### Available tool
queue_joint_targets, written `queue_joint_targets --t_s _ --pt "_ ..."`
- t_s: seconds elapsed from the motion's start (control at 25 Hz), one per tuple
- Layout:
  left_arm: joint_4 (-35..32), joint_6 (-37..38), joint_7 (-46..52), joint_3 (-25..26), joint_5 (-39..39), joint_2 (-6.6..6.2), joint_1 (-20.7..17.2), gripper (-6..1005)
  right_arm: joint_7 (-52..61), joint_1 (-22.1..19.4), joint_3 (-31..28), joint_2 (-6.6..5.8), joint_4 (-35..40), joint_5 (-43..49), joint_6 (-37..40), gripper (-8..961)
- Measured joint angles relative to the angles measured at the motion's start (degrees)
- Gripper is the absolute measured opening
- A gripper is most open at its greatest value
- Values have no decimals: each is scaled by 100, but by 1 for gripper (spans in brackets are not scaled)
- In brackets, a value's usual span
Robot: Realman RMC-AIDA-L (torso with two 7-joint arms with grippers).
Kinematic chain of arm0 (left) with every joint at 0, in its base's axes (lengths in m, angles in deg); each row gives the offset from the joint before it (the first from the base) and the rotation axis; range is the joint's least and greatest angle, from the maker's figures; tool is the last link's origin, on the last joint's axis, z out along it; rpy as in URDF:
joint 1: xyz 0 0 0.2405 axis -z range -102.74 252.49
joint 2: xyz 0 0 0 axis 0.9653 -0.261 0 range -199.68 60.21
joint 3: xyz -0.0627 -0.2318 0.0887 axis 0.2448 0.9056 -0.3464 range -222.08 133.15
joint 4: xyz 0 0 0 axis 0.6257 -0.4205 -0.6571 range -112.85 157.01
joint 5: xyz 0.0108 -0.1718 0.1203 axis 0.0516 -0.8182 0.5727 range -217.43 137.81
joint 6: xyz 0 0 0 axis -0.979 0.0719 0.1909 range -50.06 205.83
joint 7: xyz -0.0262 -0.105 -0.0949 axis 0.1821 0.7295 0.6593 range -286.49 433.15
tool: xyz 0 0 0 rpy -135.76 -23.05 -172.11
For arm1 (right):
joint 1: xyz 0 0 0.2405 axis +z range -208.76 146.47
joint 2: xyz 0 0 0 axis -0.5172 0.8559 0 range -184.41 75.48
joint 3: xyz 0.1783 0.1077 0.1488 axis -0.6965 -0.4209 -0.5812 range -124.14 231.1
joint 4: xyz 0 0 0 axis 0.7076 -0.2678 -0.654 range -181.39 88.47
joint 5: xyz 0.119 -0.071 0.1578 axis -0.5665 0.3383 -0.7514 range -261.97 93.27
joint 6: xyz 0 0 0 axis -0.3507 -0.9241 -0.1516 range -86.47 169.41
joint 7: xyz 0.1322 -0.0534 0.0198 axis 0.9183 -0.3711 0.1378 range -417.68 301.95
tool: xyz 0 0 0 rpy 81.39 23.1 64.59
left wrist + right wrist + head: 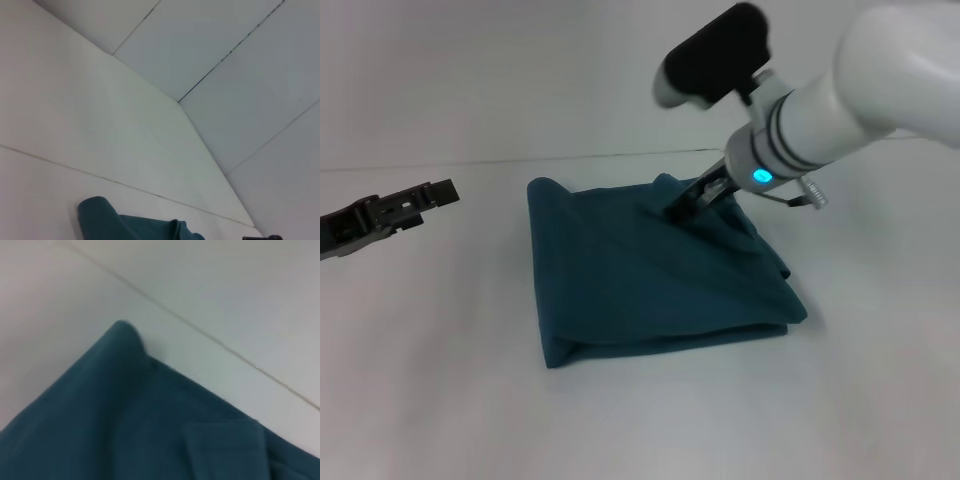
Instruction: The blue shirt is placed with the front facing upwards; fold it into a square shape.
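The blue shirt (640, 280) lies folded into a rough square on the white table (430, 390), plain teal side up, with no lettering showing. My right gripper (685, 208) sits at the shirt's far right edge, its dark fingers part open over a raised ridge of fabric there. My left gripper (432, 195) hovers open over bare table to the left of the shirt, apart from it. A far corner of the shirt (112, 222) shows in the left wrist view. The right wrist view shows the shirt (125, 430) in its lower part, with a folded edge close up.
A seam in the tabletop runs just behind the shirt. White tabletop surrounds the shirt on the left, front and right.
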Motion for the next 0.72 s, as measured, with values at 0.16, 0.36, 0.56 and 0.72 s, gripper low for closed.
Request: queue_joint_targets --t_s 0.16,0.36,0.56,0.72 --pt "0 -32 0 0 -54 17 -17 949 55 82 433 2 -237 -51 -267 620" --pt "11 -72 -2 -3 -73 29 -21 949 75 209 547 -6 -581 7 -417 619" --pt "157 -95 -47 -3 -124 11 0 949 315 228 556 -11 -653 327 -465 619" --pt "166 -103 -50 -3 -124 8 4 949 647 259 571 1 -703 758 -585 618"
